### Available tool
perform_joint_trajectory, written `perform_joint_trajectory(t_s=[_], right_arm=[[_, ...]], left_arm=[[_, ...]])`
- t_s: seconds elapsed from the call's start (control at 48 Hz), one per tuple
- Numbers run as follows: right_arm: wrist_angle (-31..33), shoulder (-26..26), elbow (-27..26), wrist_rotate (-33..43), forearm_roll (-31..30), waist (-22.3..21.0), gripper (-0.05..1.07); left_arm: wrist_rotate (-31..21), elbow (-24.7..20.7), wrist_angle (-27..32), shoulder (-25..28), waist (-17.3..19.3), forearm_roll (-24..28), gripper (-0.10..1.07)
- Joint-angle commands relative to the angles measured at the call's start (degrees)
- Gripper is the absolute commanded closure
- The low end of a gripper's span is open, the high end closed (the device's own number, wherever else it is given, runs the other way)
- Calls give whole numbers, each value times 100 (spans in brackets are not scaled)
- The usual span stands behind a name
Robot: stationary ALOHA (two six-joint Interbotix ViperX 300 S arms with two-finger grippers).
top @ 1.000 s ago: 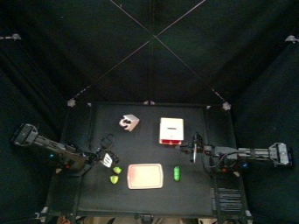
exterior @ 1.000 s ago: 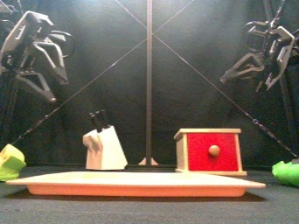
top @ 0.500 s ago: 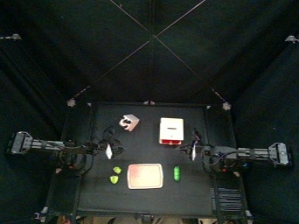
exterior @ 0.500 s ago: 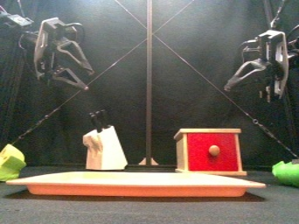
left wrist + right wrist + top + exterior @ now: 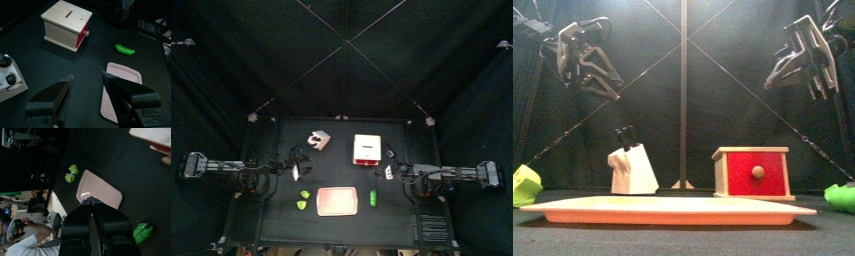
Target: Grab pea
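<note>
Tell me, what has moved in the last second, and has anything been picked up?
Only the arms moved. The left fingers, open, swung in from the table's left edge toward the middle and lifted. The right fingers, shut, turned. Nothing was picked up: the pea, the board and the red-fronted box lie as before.

pea (image 5: 842, 197) cut by front view's 3 o'clock edge, yellow-green bit (image 5: 524, 185) cut at 9 o'clock

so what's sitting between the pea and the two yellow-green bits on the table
The pink board lies between them. In the top view the pea is just off its right edge and the yellow-green bits off its left edge.
</note>
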Motion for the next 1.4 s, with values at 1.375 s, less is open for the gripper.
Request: perform_joint_trajectory(t_s=[1.375], right_arm=[[3155, 1591, -1230, 5484, -2584, 2153, 91]], left_arm=[[343, 114, -773, -62, 422, 229, 12]])
